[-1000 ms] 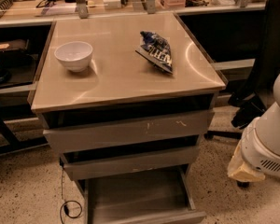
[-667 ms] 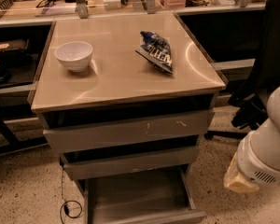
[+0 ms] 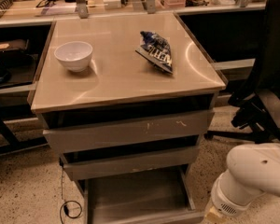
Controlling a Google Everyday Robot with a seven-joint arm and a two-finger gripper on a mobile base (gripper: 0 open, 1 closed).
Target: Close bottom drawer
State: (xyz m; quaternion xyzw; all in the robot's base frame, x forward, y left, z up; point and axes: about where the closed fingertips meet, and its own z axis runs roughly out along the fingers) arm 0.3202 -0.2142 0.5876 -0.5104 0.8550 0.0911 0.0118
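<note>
Bottom drawer (image 3: 135, 195) pulled wide open, robot arm (image 3: 256, 176) low on its right

The drawer sticks out under the two upper drawers, bare grey floor showing. The tool (image 3: 215, 214) is down by its right front corner, mostly cut off at the edge, so I honestly can't tell its state. A white bowl (image 3: 73, 55) and a snack bag (image 3: 155, 50) sit well apart on the worktop (image 3: 116, 78).

Warm, dim overhead light, soft glare streaks on the tan cabinet top (image 3: 126, 78) up and left of the gripper claw (image 3: 213, 215) at the bottom right edge, black shadow between drawer fronts, bottom drawer (image 3: 135, 195) just left of it shaded, white arm (image 3: 256, 171) above it brightest.
</note>
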